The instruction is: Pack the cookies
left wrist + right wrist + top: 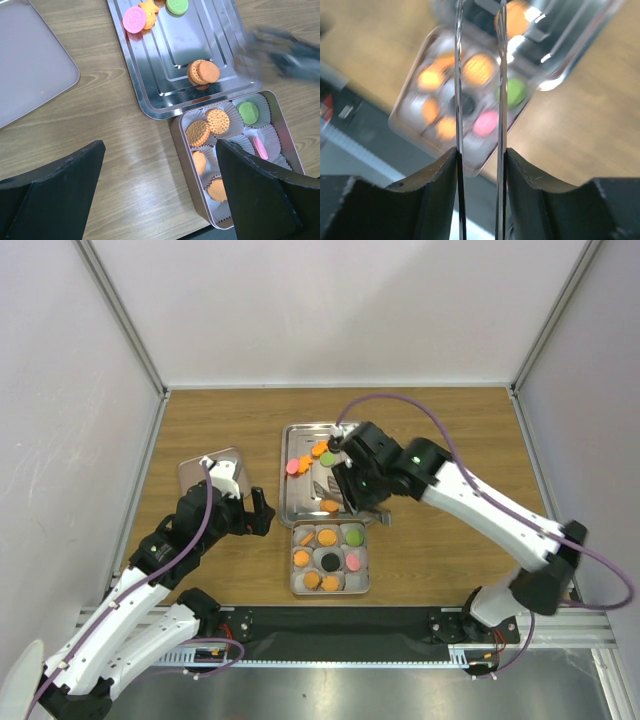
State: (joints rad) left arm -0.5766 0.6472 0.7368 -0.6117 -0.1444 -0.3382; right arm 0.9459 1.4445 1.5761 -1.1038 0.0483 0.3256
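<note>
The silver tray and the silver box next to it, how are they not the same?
The tray is bigger and shallow, with stepped ridges in its floor; the box is smaller and deeper. On the tray the cookies lie loose on bare metal; in the box they sit in white paper cups. Both are shiny metal with rounded corners, and both hold cookies.

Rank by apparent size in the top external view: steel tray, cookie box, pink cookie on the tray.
1. steel tray
2. cookie box, somewhat smaller
3. pink cookie, by far the smallest
</note>
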